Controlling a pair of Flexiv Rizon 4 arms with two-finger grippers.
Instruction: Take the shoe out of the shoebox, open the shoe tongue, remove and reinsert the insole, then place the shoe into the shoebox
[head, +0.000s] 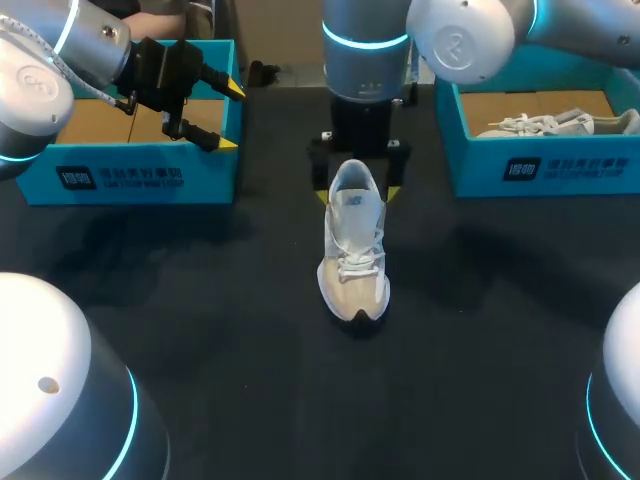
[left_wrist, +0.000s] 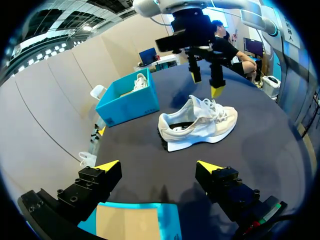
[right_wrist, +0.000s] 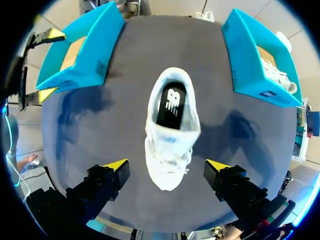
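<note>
Now the shoe (head: 352, 250) stands on the table (head: 200, 350) between L box (head: 130, 180) and R box (head: 560, 165) — out in the open, so the tongue is reachable. R gripper (right_wrist: 166, 165) hangs above it, fingers spread, prob. to open the tongue. L gripper (left_wrist: 158, 166), also spread, is over the empty L box — out of the way.

A table (head: 200, 300) with a dark, matte, near-black top lies under the right gripper (right_wrist: 166, 164) and stretches out ahead of the left gripper (left_wrist: 157, 165). Soft, blurred shadows fall across its surface, which shows only a faint sheen.
</note>
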